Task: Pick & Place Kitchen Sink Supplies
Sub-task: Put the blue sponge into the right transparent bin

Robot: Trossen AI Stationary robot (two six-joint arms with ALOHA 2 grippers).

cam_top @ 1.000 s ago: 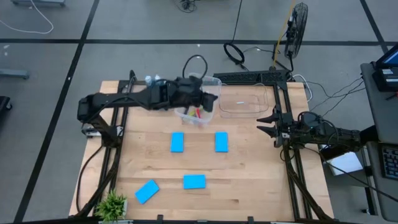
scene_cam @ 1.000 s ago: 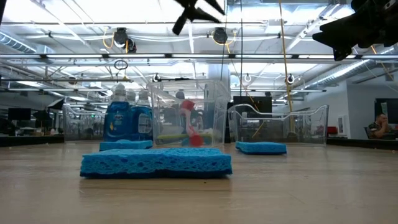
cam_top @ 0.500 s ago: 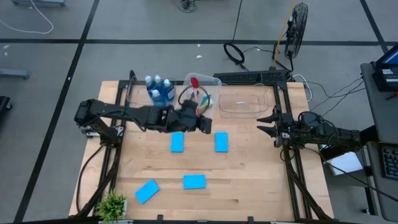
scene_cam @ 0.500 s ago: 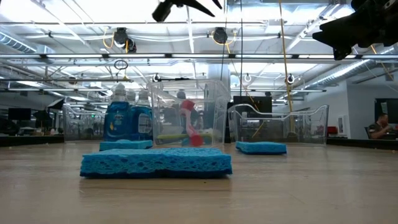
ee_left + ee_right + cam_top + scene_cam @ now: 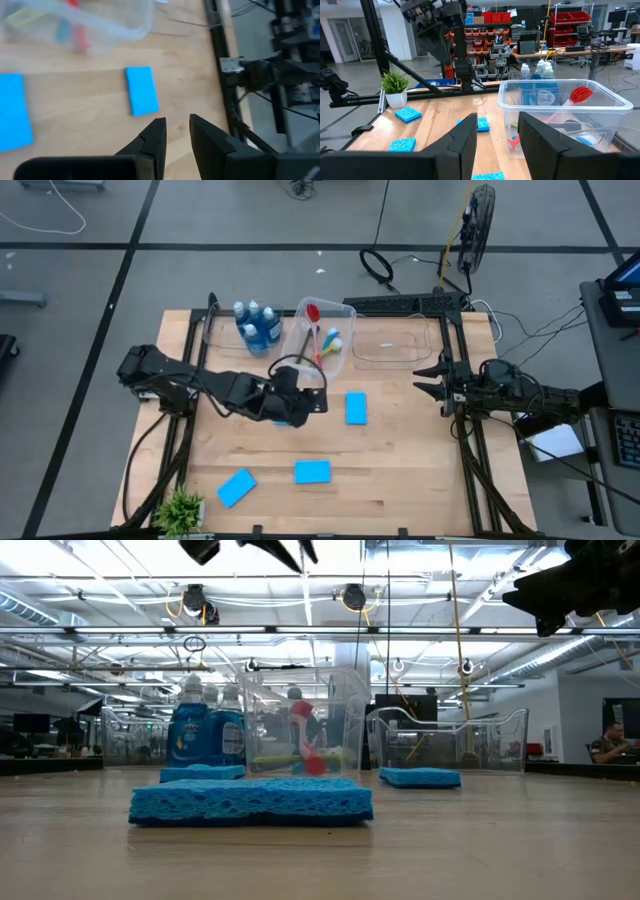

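My left gripper (image 5: 318, 402) (image 5: 176, 119) hovers above the table's middle, narrowly open and empty, between two flat blue sponges. One sponge (image 5: 356, 408) (image 5: 141, 90) lies just to its right. The other (image 5: 12, 110) is mostly hidden under the arm in the high view. Two more sponges (image 5: 313, 472) (image 5: 236, 487) lie flat nearer the front edge. Blue soap bottles (image 5: 255, 325) stand in the far left bin. Brushes (image 5: 322, 340) lie in the middle bin (image 5: 345, 315). My right gripper (image 5: 425, 380) (image 5: 497, 117) waits open at the table's right edge.
An empty clear bin (image 5: 395, 340) stands at the far right of the table. A small green plant (image 5: 180, 505) sits at the near left corner. Black frame posts (image 5: 455, 350) line both sides. Bare wood (image 5: 400, 460) lies at the near right.
My left gripper has swung away from above the brush bin toward the near edge and sunk a little, rolling as it went. It now stands over the sponges. The brushes and bottles, covered by the arm before, now show in their bins.
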